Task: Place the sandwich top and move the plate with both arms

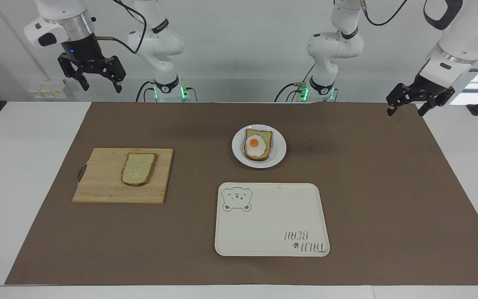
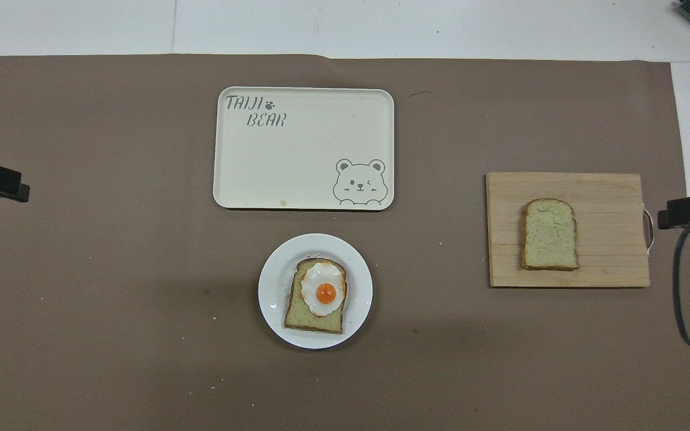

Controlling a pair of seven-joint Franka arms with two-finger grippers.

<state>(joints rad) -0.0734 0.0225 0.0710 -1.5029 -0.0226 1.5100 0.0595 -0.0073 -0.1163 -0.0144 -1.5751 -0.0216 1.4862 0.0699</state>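
Note:
The sandwich top (image 1: 138, 168), a plain speckled slice, lies flat on a wooden cutting board (image 1: 102, 182) toward the right arm's end of the table; it also shows in the overhead view (image 2: 550, 234). The white plate (image 1: 239, 145) sits mid-table and bears a bread slice with a fried egg (image 1: 258, 144); the plate also shows in the overhead view (image 2: 273, 293). My right gripper (image 1: 102, 88) hangs open and empty high over the table edge near the board. My left gripper (image 1: 406, 112) hangs open and empty over the mat's side edge at the left arm's end.
A cream tray with a bear drawing (image 1: 270, 220) lies farther from the robots than the plate. A brown mat (image 1: 367, 187) covers the table. The green-lit bases of my two white arms stand at the robots' end. In the overhead view only the grippers' tips show at the side edges.

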